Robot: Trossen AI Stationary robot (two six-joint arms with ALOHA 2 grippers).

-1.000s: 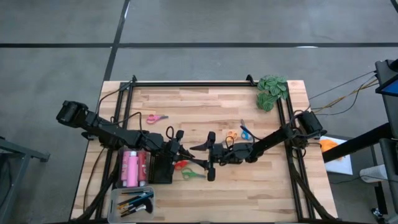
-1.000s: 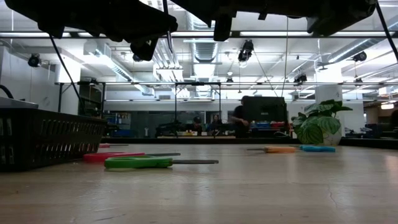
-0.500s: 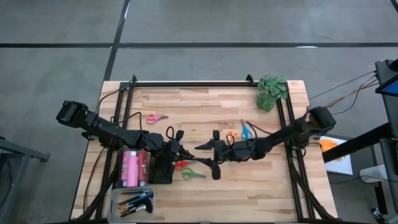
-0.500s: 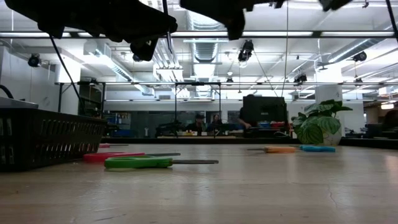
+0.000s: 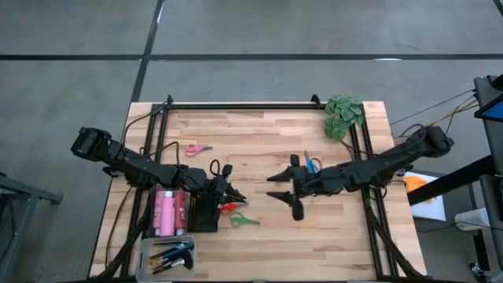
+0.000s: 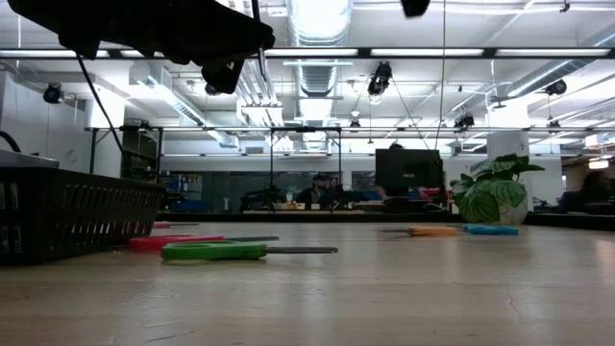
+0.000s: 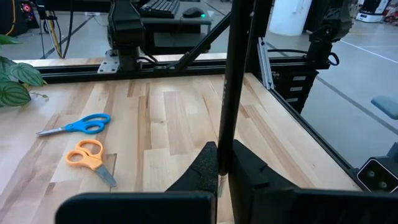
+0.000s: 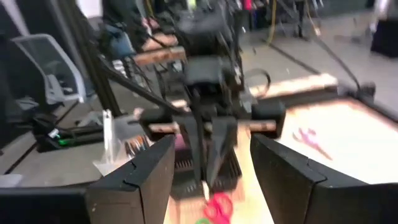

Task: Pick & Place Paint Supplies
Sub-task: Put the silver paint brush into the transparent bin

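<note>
My left gripper (image 5: pixel 233 193) hovers just right of the black basket (image 5: pixel 203 211), shut on a thin dark brush (image 7: pixel 233 81) that stands upright. My right gripper (image 5: pixel 287 192) hangs open and empty over the table's middle, facing the left one. Red scissors (image 5: pixel 228 208) and green scissors (image 5: pixel 245 221) lie flat on the wood below the left gripper. Pink scissors (image 5: pixel 196 149) lie farther back. Blue scissors (image 5: pixel 311 166) and orange scissors (image 7: pixel 90 158) lie near the right gripper. My left gripper pinches the brush's handle near its lower end (image 7: pixel 219 167) between its two fingertips. The fingers come almost level from the table's left and lie across the handle. The brush rises nearly upright above them, its short lower end (image 6: pixel 262 77) clear of the table.
Pink bottles (image 5: pixel 167 212) stand in a bin left of the basket. A clear tray (image 5: pixel 168 255) with several brushes sits at the near left corner. A green leafy clump (image 5: pixel 344 115) lies at the far right. Bare wood lies at the table's near right.
My right gripper has risen and drawn back toward the table's right edge, away from the left gripper, tipping from a downward slant to nearly level. It has stayed open. It has left the top of the low view.
</note>
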